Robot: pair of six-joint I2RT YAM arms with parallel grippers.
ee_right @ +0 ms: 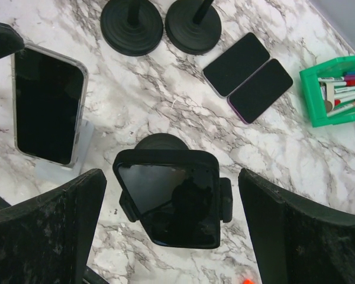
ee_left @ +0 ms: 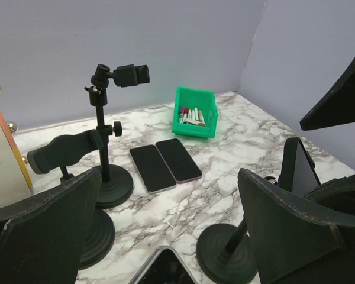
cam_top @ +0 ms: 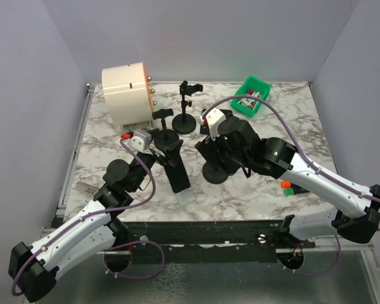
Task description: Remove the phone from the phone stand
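One marble table (cam_top: 285, 126); one white drum (cam_top: 126, 93) far back-left of the loaded stand (ee_right: 160, 142); two arms, right gripper (ee_right: 170, 177) spread wide directly over that stand and gripping nothing, left gripper (ee_left: 168, 173) to its left, equally wide and empty. Four stands in all: tall stand (ee_left: 103, 142) and low stand (ee_left: 65, 152) bare, back-left of the loaded one; one green bin (cam_top: 253, 95) back-right. Four phones: task phone (ee_right: 168, 204) clamped in the loaded stand; silver-edged phone (ee_left: 152, 168) and purple-edged phone (ee_left: 178, 160) flat behind it; clear-cased phone (ee_right: 47, 106) propped on a small white stand to its left.

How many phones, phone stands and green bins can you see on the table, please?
Phones: 4
Phone stands: 4
Green bins: 1
Total: 9
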